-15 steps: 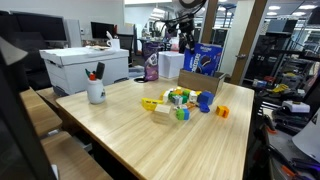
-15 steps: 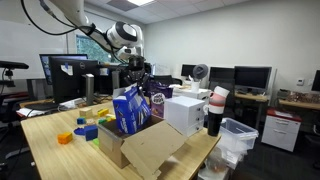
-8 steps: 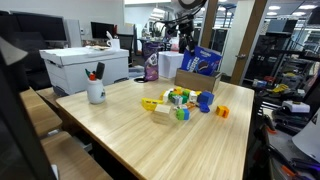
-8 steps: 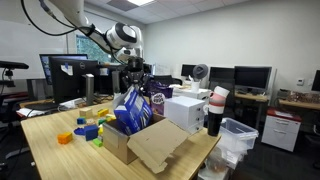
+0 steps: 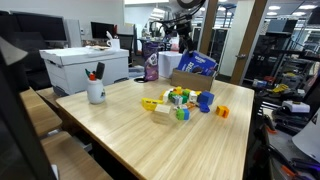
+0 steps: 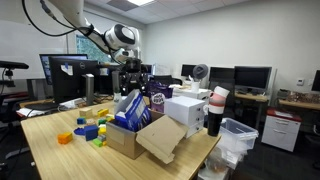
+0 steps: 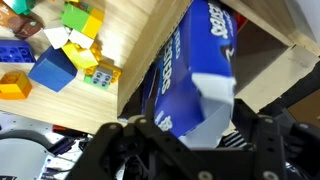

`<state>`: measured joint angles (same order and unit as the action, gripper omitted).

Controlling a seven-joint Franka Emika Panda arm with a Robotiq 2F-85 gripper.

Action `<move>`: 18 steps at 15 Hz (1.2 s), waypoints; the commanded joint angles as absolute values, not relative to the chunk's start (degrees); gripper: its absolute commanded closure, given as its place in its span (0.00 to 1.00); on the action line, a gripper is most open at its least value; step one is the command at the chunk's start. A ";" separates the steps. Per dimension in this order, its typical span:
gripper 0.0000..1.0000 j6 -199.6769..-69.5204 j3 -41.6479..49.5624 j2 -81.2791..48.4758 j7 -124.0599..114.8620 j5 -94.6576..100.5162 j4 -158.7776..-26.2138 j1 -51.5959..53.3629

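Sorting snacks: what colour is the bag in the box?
Bag: blue, white lettering; best in wrist view.

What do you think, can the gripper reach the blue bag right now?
Probably yes: the gripper hangs just above the blue bag, which leans out of the open box.

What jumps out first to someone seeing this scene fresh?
A blue snack bag leans in the open cardboard box at one end of the wooden table, with the gripper open just above it. Bright toy blocks lie scattered on the table beside the box.
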<state>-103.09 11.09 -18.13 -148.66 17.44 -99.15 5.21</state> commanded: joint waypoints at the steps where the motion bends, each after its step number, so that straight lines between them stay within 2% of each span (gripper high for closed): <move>1: 0.00 -103.31 9.06 -16.60 -147.19 17.37 -100.41 3.44; 5: 0.00 -101.79 8.43 -15.95 -145.94 20.25 -99.44 3.90; 18: 0.00 -109.33 2.33 -7.37 -120.22 25.45 -105.87 4.45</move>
<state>-105.58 3.67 -11.34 -126.36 24.41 -100.55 4.84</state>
